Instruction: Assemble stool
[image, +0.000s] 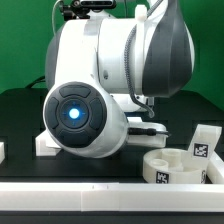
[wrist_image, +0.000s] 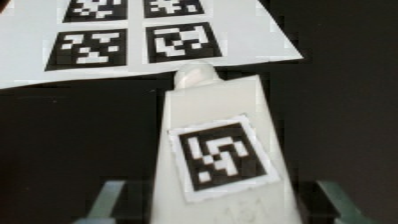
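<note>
Between the fingers (wrist_image: 118, 200), nearest the wrist camera: item one, a white stool leg (wrist_image: 222, 120), is being straddled lengthwise by the gripper (wrist_image: 222, 190). A thin dark gap is being shown on each side of the leg, but the jaws are being read as closed and clamped on the leg. The straddle is being judged as a grasp across the leg's narrower sides. The leg's tag face is being turned toward the camera. Its tapered tip is being pointed away, toward the marker board (wrist_image: 151, 40), whose near edge is being overlapped by that tip. Whether the leg is lying flat on the black table (wrist_image: 338, 110), or touching the board, cannot be told.

In the exterior view, nearest, at six o'clock: a long white border rail (image: 100, 195) is being laid along the front, apparently to bound the work area. Behind it, at four o'clock: the ring-shaped seat (image: 180, 165) is being rested flat with its opening upward and a tag facing outward, presumably waiting for more legs. Just beyond, at three o'clock: a second leg (image: 203, 145) is being stood in the seat, tilted outward. Farther, from centre to twelve o'clock: the arm (image: 110, 70) is being bent low over the table, and the gripper is being hidden by it in this view.
</note>
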